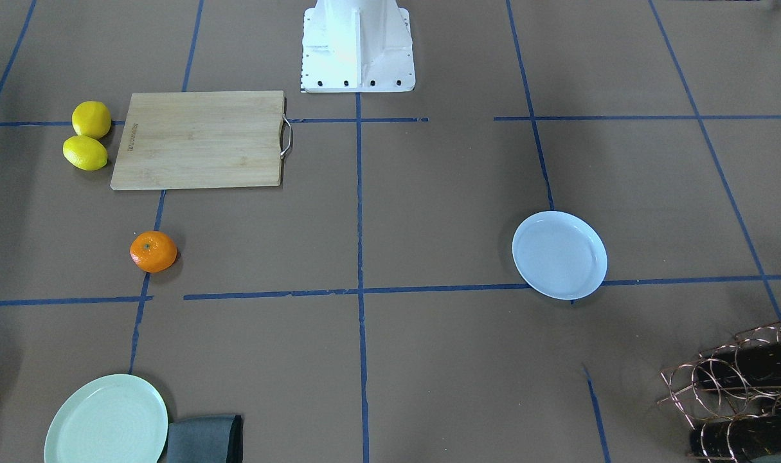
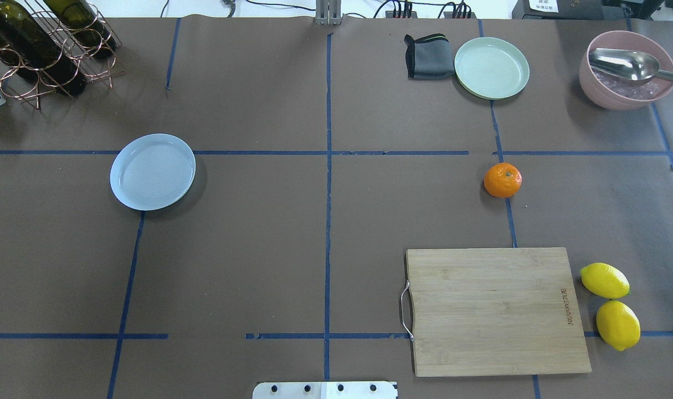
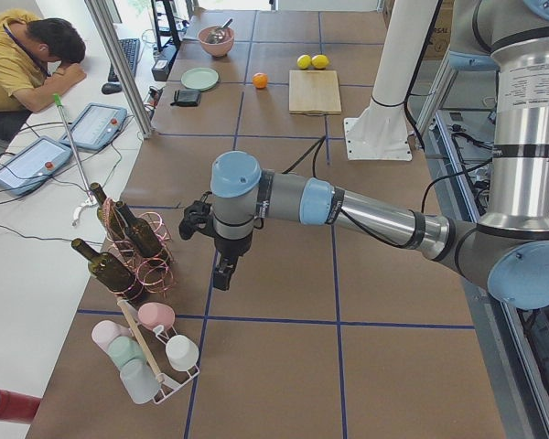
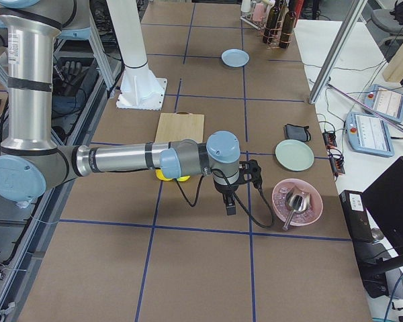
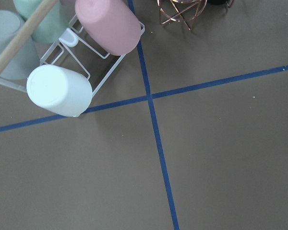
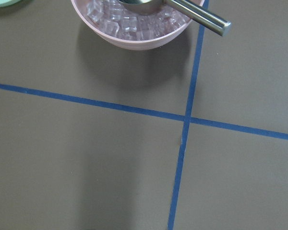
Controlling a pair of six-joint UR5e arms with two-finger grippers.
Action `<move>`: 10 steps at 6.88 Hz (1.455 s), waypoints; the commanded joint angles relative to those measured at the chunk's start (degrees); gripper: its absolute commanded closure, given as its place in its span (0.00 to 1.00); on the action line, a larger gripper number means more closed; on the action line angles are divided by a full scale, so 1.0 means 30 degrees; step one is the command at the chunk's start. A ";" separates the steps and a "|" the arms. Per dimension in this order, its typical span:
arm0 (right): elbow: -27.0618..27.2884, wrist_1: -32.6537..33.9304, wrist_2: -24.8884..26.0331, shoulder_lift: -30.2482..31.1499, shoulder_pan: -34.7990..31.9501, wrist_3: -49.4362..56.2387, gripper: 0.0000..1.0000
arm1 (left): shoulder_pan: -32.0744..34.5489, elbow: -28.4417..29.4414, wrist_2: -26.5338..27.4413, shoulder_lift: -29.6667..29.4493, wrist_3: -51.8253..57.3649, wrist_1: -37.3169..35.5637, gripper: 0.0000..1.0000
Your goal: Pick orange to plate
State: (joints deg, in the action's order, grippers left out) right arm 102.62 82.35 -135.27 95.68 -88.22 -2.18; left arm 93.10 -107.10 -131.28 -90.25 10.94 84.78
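Note:
The orange [image 2: 502,180] lies on the brown table right of centre, beyond the cutting board; the front view shows the orange [image 1: 153,251] at its left. The pale bluish-white plate [image 2: 153,172] rests empty on the table's left half, far from the fruit. Neither gripper appears in the overhead or front views. My left gripper [image 3: 221,273] hangs pointing down beside the bottle rack at the table's left end. My right gripper [image 4: 230,205] hangs pointing down near the pink bowl at the right end. Whether either is open or shut, I cannot tell.
A wooden cutting board [image 2: 499,310] lies near the robot's base with two lemons [image 2: 610,305] to its right. At the far edge are a pale green plate [image 2: 491,67], a grey cloth [image 2: 427,55], a pink bowl [image 2: 627,69] with ice and scoop, and a wine rack [image 2: 42,47]. A cup rack [image 5: 77,57] stands under the left wrist.

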 commanded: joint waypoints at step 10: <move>0.0043 -0.1053 -0.1376 0.0273 0.0256 -0.0648 0.00 | -1.4298 0.5722 0.7246 -0.1522 -2.3851 1.9024 0.47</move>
State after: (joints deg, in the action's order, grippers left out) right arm 102.82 79.18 -139.39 96.48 -87.44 -4.08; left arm 53.22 -92.35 -112.98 -92.27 -54.64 141.48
